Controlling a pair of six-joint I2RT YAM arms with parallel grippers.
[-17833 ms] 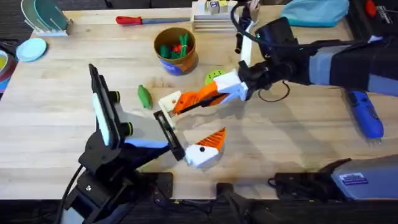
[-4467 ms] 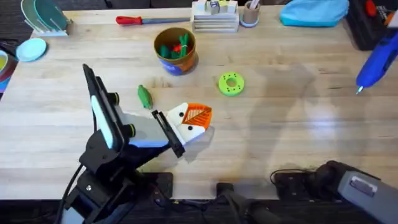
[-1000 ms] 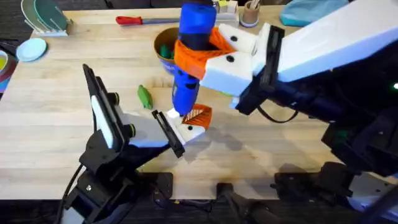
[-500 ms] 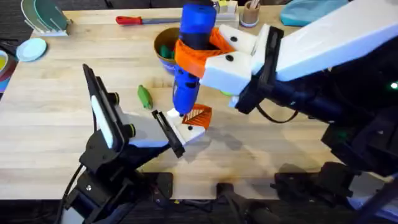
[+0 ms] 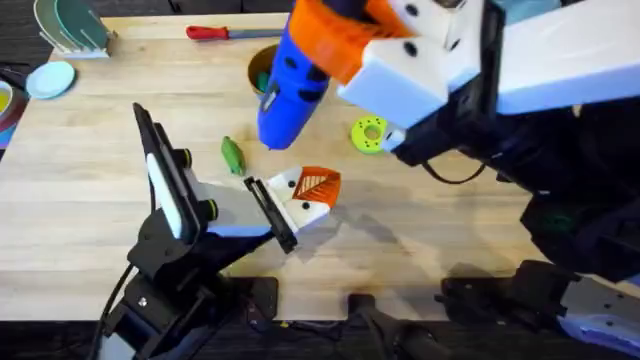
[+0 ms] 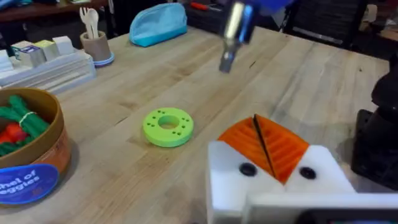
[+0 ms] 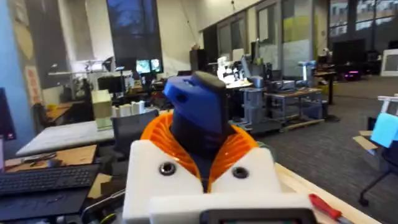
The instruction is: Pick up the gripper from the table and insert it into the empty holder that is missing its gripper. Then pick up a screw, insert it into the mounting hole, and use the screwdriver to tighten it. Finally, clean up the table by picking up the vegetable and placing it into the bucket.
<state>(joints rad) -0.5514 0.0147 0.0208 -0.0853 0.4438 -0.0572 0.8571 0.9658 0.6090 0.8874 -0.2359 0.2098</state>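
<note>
My right gripper (image 5: 345, 40) is shut on the blue screwdriver (image 5: 290, 85), held high and tilted, its bit (image 6: 233, 31) in the air above the table. The screwdriver's blue end (image 7: 199, 115) sits between the right gripper's orange pads. My left gripper (image 5: 315, 190) rests low on the table, its orange pads (image 6: 283, 146) pressed together. The green vegetable (image 5: 232, 155) lies just left of that. The bucket (image 6: 28, 155) holds green and red toys. The screw is out of view.
A green ring disc (image 5: 368, 133) lies right of the screwdriver's tip. At the far edge are a red-handled screwdriver (image 5: 225, 32), a blue pouch (image 6: 158, 25) and a cup of sticks (image 6: 96, 43). Teal dishes (image 5: 60, 50) stand far left.
The right arm has lifted the screwdriver up off the left gripper and tilted it, closer to the camera. The left arm has stayed still.
</note>
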